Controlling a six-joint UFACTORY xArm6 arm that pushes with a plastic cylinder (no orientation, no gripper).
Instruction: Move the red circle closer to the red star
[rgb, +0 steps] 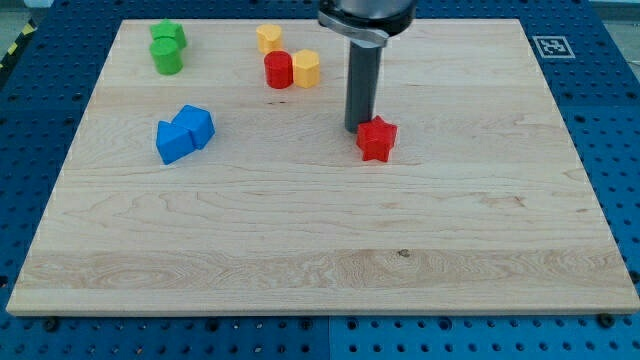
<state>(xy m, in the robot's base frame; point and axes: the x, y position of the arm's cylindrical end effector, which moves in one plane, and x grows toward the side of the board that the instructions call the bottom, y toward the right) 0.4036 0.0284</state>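
red circle (278, 70): sits near the view's top, left of centre on the wooden board; it is a short red cylinder standing flat.
red circle's neighbours: a yellow block (307, 68) touches its right side, and a second yellow block (269, 38) lies just above it toward the view's top; their exact shapes are hard to make out.
red star (377, 138): lies to the right of and below the red circle, apart from it, roughly in the middle of the board's upper half.
my tip (358, 127): the dark rod comes down from the view's top and its lower end rests at the star's upper left edge, touching it or nearly so; it is well apart from the red circle.
end effector state: a plain rod with nothing to open or close; it holds nothing and only stands against the star.
green blocks: one green block (168, 33) and another green block (166, 57) sit together at the board's upper left, one just above the other, touching.
blue blocks: a blue block (175, 142) and a second blue block (197, 125) sit side by side and touching at the view's left, below the green pair.
board (320, 250): light wood, lying on a blue perforated table (620, 150).
marker (552, 46): a small black-and-white square tag beside the board's upper right corner.
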